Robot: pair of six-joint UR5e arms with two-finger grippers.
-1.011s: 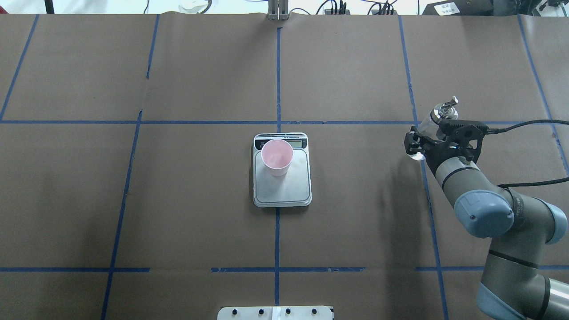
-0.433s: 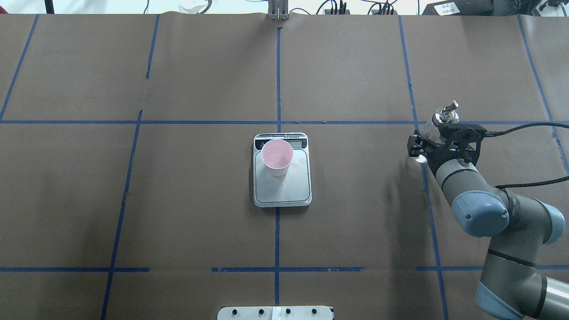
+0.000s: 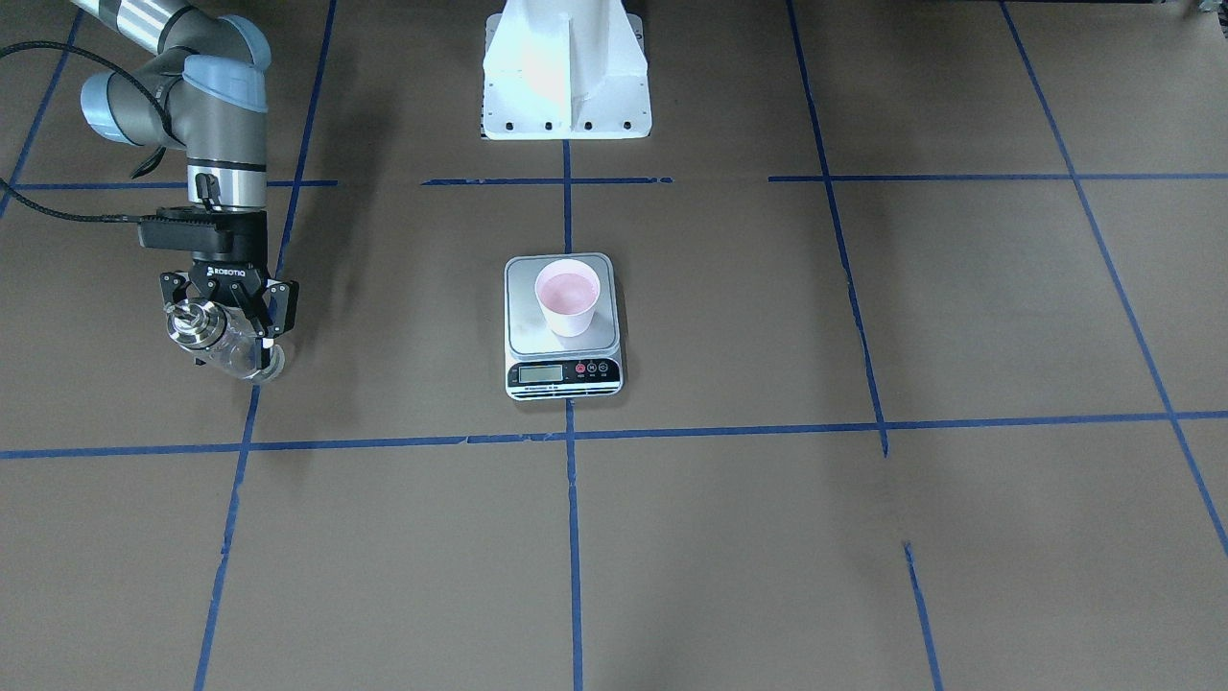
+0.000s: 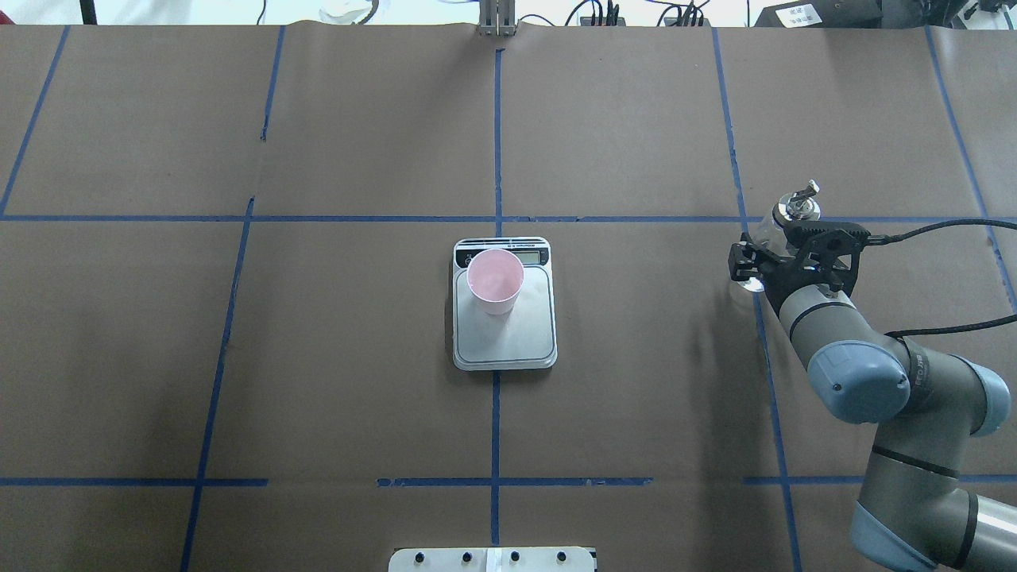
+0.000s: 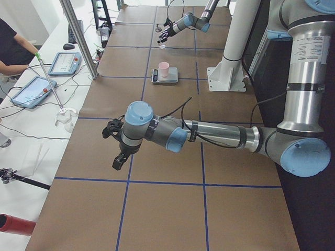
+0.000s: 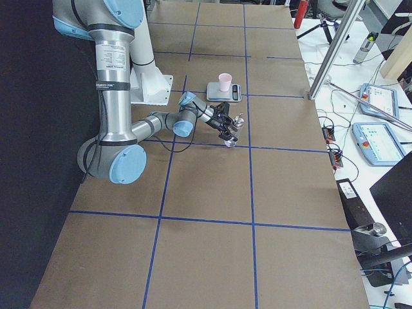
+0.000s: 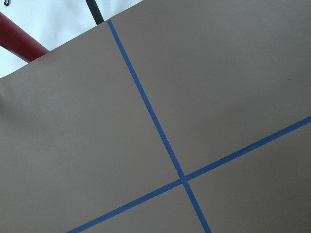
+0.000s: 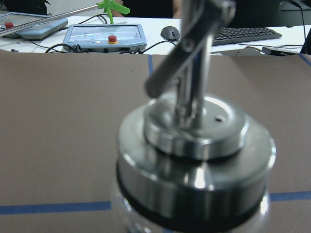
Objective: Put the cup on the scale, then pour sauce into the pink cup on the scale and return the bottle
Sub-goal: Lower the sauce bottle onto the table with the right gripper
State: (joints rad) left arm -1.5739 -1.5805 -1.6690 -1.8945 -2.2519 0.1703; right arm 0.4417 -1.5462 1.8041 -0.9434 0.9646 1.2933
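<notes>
On the table (image 4: pixel 318 357) only the right gripper (image 3: pixel 230 317) had moved, sinking slightly within the last second, then stopping, pinched on the bottle (image 3: pixel 238 353) at or just above the surface: the return looked nearly done. The scale (image 4: pixel 508 334) sat well apart at centre, bare table all round, cup (image 4: pixel 495 280) on its platform. The far-off left gripper (image 5: pixel 116 146) was spread.

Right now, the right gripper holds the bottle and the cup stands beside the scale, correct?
Not quite: the cup stands on the scale, as the overhead view shows. The right gripper does hold the bottle.
</notes>
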